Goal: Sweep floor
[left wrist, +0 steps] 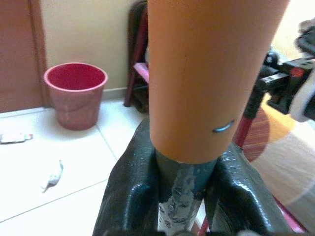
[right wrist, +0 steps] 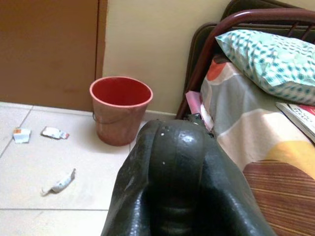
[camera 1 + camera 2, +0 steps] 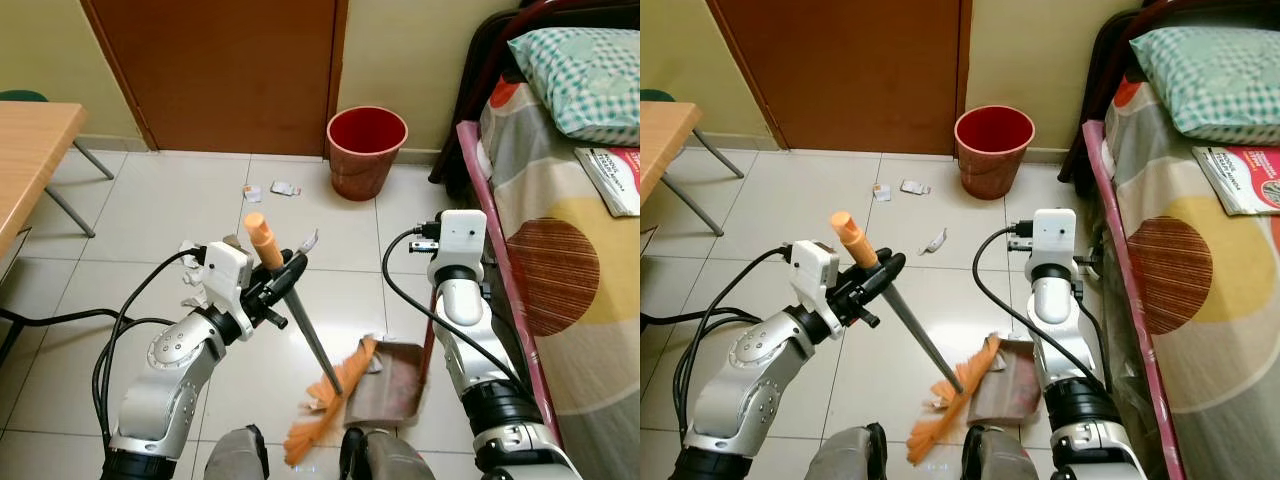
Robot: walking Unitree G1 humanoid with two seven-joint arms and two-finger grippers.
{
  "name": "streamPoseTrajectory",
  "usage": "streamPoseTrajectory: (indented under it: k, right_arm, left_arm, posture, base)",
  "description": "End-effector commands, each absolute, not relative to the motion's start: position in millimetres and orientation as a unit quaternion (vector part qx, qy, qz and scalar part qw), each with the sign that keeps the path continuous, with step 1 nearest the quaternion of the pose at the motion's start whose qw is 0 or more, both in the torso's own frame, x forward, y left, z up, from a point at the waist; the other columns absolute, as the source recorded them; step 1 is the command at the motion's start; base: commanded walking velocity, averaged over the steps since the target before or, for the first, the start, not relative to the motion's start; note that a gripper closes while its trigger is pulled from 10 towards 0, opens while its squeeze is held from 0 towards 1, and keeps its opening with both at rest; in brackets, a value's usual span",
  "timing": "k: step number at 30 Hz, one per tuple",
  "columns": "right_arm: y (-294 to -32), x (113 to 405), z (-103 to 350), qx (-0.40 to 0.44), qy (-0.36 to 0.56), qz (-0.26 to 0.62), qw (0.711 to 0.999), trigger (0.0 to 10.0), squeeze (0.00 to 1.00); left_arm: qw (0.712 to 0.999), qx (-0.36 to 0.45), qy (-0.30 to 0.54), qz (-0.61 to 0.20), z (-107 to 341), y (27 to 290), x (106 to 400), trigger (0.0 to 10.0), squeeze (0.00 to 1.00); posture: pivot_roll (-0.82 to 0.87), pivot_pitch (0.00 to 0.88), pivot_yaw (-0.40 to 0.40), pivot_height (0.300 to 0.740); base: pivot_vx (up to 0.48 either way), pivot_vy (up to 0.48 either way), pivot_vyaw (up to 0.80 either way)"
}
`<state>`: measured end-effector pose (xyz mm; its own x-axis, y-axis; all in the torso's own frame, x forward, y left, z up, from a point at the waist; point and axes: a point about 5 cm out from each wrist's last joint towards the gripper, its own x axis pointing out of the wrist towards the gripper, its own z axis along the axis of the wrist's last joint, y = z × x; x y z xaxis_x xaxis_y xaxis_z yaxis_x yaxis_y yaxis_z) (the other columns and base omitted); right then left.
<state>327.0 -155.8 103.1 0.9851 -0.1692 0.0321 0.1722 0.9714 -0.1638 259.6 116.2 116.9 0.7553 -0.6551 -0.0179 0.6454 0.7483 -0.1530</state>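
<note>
Left gripper [image 3: 282, 283] is clamping tight around the broom handle [image 3: 305, 320] just below its orange cap [image 1: 206, 73], bristles [image 3: 325, 410] resting at the dustpan [image 3: 388, 385] by the bed [image 3: 560, 300], while the right gripper [image 2: 172, 172] is closing on a dark handle; wrappers' [image 2: 54, 132] print unreadable.

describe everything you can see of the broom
The broom has a dark, slim shaft with an orange cap at its top and orange bristles at the bottom. It leans tilted, top toward the robot's left. The left hand is shut around the shaft just below the cap. The splayed bristles rest on the tiled floor, against the open edge of a brown dustpan beside the bed.
</note>
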Motion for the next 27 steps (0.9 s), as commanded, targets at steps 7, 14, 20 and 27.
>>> streamPoseTrajectory:
  k: [7, 14, 20, 27]
  right_arm:
    - [-147, 331, 109, -0.044, -0.027, -0.074, 0.996, 10.0, 0.0]
    - [-153, 329, 108, -0.024, -0.025, -0.075, 0.997, 10.0, 0.0]
    - [-160, 323, 107, -0.018, -0.024, -0.079, 0.996, 10.0, 0.0]
    - [-161, 321, 106, -0.013, -0.022, -0.079, 0.997, 10.0, 0.0]
  left_arm:
    - [0.93, -0.139, 0.001, -0.341, 142, 107, 265, 10.0, 0.0]
    - [0.965, -0.106, -0.029, -0.239, 150, 146, 285, 10.0, 0.0]
    - [0.972, -0.098, -0.05, -0.206, 166, 169, 289, 10.0, 0.0]
    - [0.975, -0.092, -0.074, -0.189, 184, 185, 297, 10.0, 0.0]
  posture:
    - [0.05, 0.142, -0.031, 0.74]
    - [0.05, 0.141, -0.032, 0.74]
    - [0.05, 0.149, -0.031, 0.74]
    - [0.05, 0.147, -0.027, 0.74]
  base:
    - [0.0, 0.0, 0.0]
    - [0.0, 0.0, 0.0]
    - [0.0, 0.0, 0.0]
    - [0.0, 0.0, 0.0]
